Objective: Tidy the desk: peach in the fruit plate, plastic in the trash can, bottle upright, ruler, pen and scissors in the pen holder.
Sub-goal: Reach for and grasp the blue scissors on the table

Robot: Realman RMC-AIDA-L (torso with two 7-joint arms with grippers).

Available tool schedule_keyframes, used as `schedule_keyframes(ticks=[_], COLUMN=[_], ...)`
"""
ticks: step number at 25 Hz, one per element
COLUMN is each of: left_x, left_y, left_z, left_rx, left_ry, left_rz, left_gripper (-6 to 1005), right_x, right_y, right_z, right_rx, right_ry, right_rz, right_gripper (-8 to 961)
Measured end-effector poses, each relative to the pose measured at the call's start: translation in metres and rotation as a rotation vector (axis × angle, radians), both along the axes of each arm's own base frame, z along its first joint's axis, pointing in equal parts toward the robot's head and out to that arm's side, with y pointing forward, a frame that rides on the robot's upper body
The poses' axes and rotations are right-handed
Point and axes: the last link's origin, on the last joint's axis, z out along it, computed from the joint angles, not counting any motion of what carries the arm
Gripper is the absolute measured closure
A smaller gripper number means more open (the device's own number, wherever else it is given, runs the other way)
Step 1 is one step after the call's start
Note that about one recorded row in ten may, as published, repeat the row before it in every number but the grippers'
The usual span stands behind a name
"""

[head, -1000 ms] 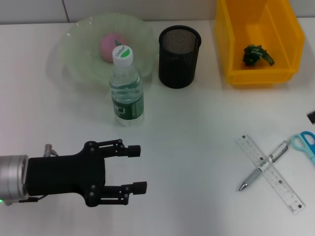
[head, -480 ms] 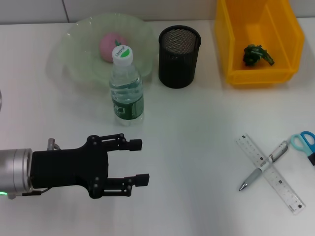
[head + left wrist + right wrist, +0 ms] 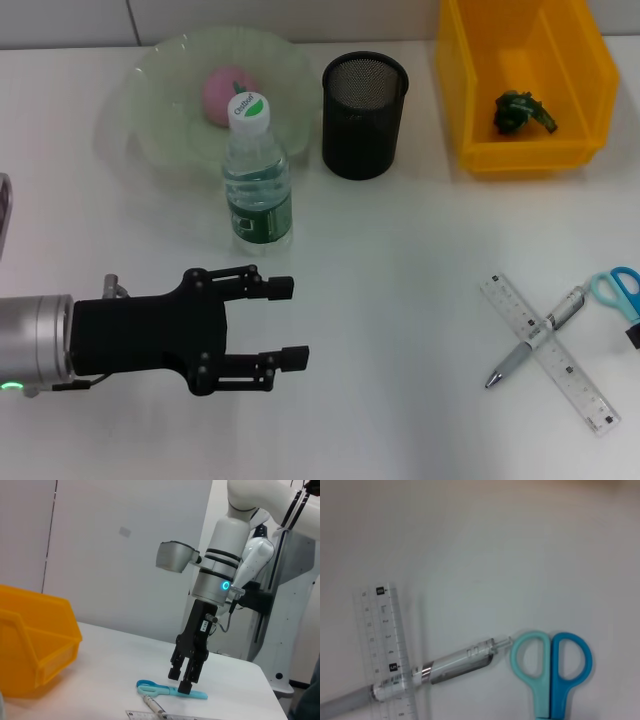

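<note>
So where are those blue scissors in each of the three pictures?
Head view: scissors at the table's far right edge, partly cut off.
Left wrist view: scissors flat on the table under the right gripper.
Right wrist view: handles fill the lower right.
Shared landmark: the pen lying across the ruler.

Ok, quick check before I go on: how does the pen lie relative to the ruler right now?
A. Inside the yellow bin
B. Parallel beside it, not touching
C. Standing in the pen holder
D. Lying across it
D: in the head view the pen lies across the ruler, forming an X on the table, and the right wrist view shows the same overlap.
</note>
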Motion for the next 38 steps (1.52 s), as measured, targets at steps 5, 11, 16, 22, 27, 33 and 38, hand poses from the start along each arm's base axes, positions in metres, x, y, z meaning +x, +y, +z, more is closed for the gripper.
schedule_keyframes(ticks=[5, 11, 16, 22, 27, 33, 38], left_x=[0.0, 0.001, 0.001, 0.001, 0.001, 0.001, 0.001], left_y=[0.001, 0.002, 0.002, 0.002, 0.003, 0.003, 0.003], left_z=[0.0, 0.0, 0.0, 0.001, 0.001, 0.001, 0.0], left_rx=[0.004, 0.009, 0.01, 0.012, 0.014, 0.015, 0.016], left_ry=[0.0, -0.002, -0.003, -0.003, -0.002, -0.001, -0.001], left_rz=[0.002, 0.003, 0.002, 0.002, 0.001, -0.001, -0.001], left_gripper=[231, 231, 231, 231, 231, 231, 231], right_x=[0.001, 0.0, 0.0, 0.0, 0.001, 0.001, 0.002], right_y=[0.001, 0.001, 0.002, 0.002, 0.002, 0.001, 0.001], right_z=[-0.003, -0.008, -0.011, -0.011, -0.012, -0.011, -0.011], right_rx=[-0.002, -0.016, -0.02, -0.022, -0.023, -0.023, -0.022], right_ry=[0.019, 0.015, 0.011, 0.011, 0.009, 0.007, 0.005], right_rz=[0.003, 0.017, 0.02, 0.018, 0.014, 0.012, 0.012], right_gripper=[243, 451, 545, 547, 713, 719, 724])
